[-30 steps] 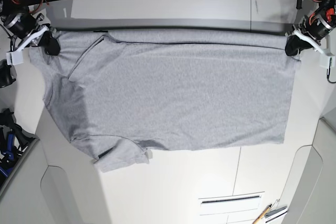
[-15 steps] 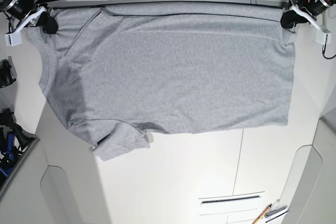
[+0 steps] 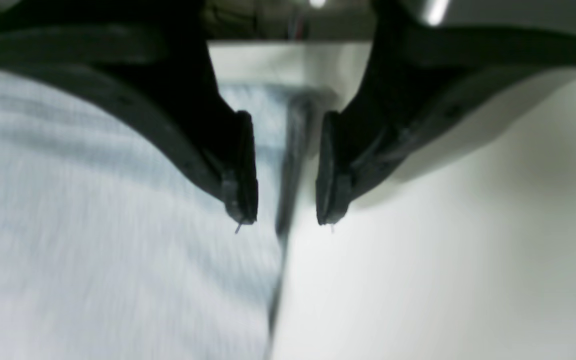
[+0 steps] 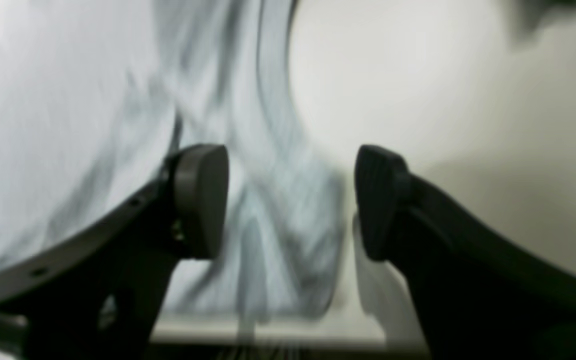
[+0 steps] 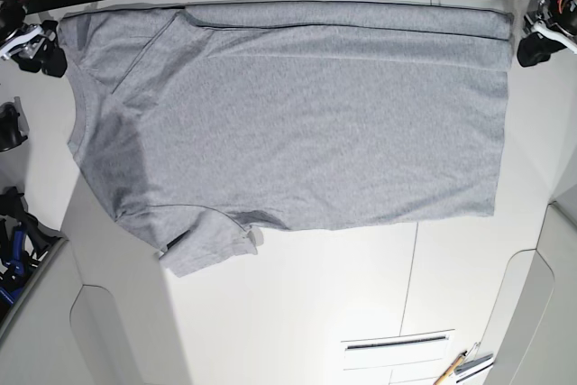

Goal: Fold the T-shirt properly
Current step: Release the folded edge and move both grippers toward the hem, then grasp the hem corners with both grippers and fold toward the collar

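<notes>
- The T-shirt [image 5: 315, 132] lies spread on the pale table [image 5: 297, 313], across the middle and far part of the base view, its plain grey cloth facing up.
- Along its far side runs a long straight band of folded cloth, with a second layer edge just nearer than it (the two lines draw together toward the left).
- At the far left, a slanting crease cuts across the cloth, and the left side falls in soft wrinkles.
- At the near left, a rumpled flap juts out past the rest of the hem; the near right corner lies much flatter.
- The left gripper [image 3: 286, 220] is at the far right corner of the shirt, its fingers parted. In its wrist view the shirt's side edge shows between them, with bare table beside it (that view is rather blurred).
- The right gripper [image 4: 293, 200] is at the far left corner, fingers wide apart and gripping nothing; its wrist view shows wrinkled cloth between and behind them.
- A pencil [image 5: 449, 370] lies at the near right of the table, well apart from the shirt (only part of it is in the base view).
- Blue cables [image 5: 16, 254] show at the left edge.
</notes>
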You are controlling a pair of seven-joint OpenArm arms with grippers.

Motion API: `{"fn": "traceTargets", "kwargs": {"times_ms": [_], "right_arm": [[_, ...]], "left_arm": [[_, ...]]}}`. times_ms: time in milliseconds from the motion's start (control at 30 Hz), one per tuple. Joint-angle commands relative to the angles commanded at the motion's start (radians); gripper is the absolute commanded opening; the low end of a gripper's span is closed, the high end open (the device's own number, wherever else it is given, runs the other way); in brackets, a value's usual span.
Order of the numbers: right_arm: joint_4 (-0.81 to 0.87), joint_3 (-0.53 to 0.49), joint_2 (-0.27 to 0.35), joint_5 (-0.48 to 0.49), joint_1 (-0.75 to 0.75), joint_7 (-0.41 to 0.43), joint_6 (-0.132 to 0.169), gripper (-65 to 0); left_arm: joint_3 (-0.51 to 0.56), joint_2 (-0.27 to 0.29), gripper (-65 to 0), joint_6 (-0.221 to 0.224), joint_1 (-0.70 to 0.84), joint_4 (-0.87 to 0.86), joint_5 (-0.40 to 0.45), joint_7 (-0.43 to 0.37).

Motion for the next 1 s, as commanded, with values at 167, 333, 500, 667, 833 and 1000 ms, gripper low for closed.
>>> {"fn": "traceTargets", "kwargs": {"times_ms": [167, 333, 500, 667, 833, 1000], "right_arm": [[0.000, 0.001, 0.031, -0.051, 0.121, 0.083, -0.009, -25.5], [-0.014, -0.045, 0.042, -0.146, 0.293, 0.115, -0.034, -25.5], [-0.170, -0.214, 0.044, -0.310, 0.494, 0.179, -0.069, -25.5], [-0.459, -0.376, 0.044, -0.413, 0.695, 0.291, -0.081, -25.5], [-0.710, -0.425, 0.044, -0.483, 0.826, 0.412, -0.095, -25.5], [-0.838, -0.426, 0.042, -0.508, 0.846, 0.475, -0.105, -25.5]], "left_arm": [[-0.024, -0.002, -33.0, 0.000, -0.063, 0.000, -0.011, -0.026], [0.020, -0.019, -28.2, 0.000, -0.146, -0.001, 0.090, -0.083], [0.132, -0.046, -28.2, 0.000, -0.255, -0.010, 0.195, -0.100], [0.254, -0.090, -27.5, 0.033, -0.387, -0.111, 0.312, -0.123], [0.336, -0.139, -27.5, 0.032, -0.569, -0.380, 0.331, -0.158], [0.410, -0.167, -27.4, 0.032, -0.776, -0.691, 0.394, -0.212]]}}
